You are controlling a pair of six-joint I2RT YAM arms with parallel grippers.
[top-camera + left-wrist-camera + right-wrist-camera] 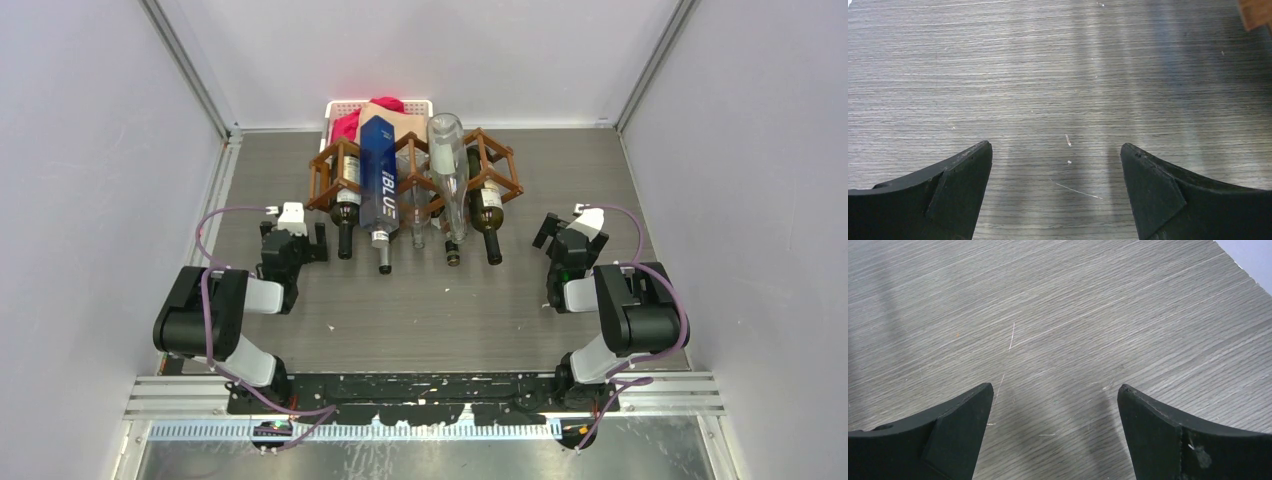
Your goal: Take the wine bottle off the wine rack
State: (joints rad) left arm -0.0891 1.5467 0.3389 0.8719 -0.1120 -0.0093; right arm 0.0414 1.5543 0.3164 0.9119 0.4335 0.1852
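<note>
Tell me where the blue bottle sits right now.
In the top view, the blue bottle lies on the wine rack, left of centre, between a dark bottle and a clear bottle.

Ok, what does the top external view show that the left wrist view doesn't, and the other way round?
Only top external: the bottles lying in the wine rack, among them a blue bottle and a clear bottle, the white basket behind, and the right gripper. Only left wrist: fine scratches and white specks on the wood grain. Both: the table, the left gripper, open, and probably the rack, just a brown corner in the wrist view.
</note>
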